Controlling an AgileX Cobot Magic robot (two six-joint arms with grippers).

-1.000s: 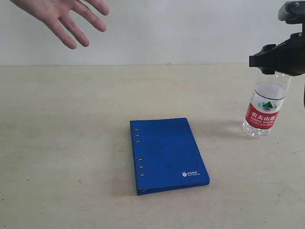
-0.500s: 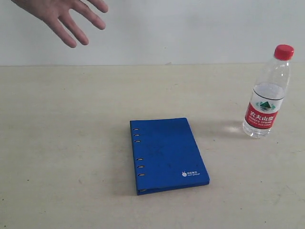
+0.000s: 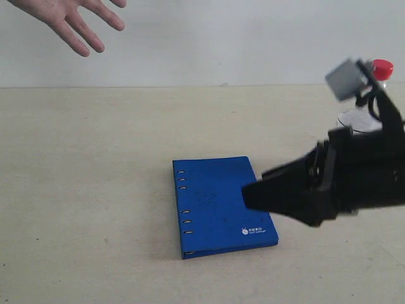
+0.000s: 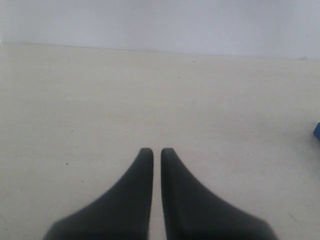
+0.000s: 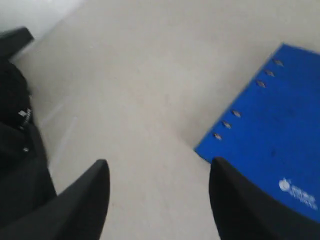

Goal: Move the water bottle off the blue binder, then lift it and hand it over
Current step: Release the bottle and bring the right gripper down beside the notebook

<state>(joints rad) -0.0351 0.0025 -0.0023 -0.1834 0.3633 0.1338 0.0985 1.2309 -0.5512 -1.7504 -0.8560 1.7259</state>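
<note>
The blue binder (image 3: 212,199) lies flat at the table's middle, rivets along its left edge and a white logo at its near right corner. The water bottle (image 3: 380,67) stands off the binder at the far right; only its red cap and a bit of clear body show behind my right arm. My right gripper (image 3: 253,185) is open and empty, low over the binder's right edge, pointing left. Its wrist view has the fingertips (image 5: 159,164) wide apart over bare table beside the binder (image 5: 272,127). My left gripper (image 4: 152,150) is shut over bare table, with the binder's corner (image 4: 317,131) at the frame edge.
A person's open hand (image 3: 66,16) hovers at the top left, above the table's far edge. A pale wall rises behind the table. A dark part of the robot (image 5: 15,130) shows at the side of the right wrist view.
My right arm, out of the exterior view half a second ago, has swung in from the right, down to the binder's right edge. The bottle stays put. The hand has drifted up and left.
</note>
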